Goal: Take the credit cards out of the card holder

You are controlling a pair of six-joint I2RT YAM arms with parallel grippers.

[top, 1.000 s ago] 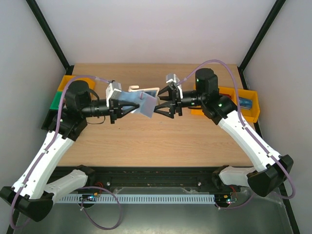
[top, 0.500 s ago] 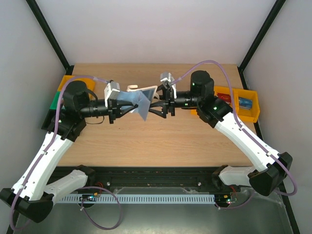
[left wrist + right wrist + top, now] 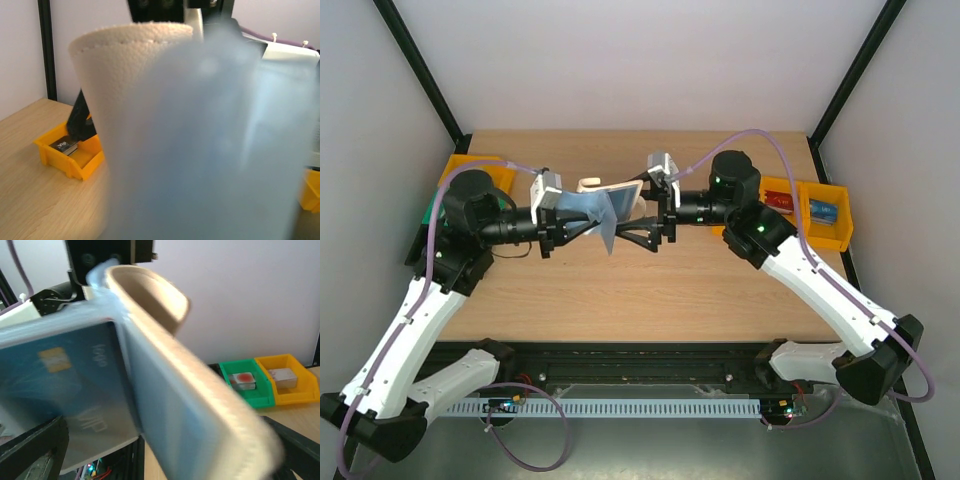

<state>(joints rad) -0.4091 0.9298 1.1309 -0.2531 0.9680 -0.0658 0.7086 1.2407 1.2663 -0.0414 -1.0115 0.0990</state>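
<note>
From the near edge at 6 o'clock, both arms rise and bend inward over the tabletop [image 3: 650, 300], meeting near its centre. The left gripper [image 3: 568, 218] points toward 3 o'clock, its fingers clamped tight on the folded end of the card holder [image 3: 605, 205], which is held off the wood. The holder gapes like a book, beige outside and blue inside. It lies roughly along the 9-to-3 line, mouth toward 3 o'clock. A blue card [image 3: 65, 385] with a gold chip sits inside. The right gripper [image 3: 632, 231] points toward 9 o'clock, fingers spread wide either side of the holder's open edge.
</note>
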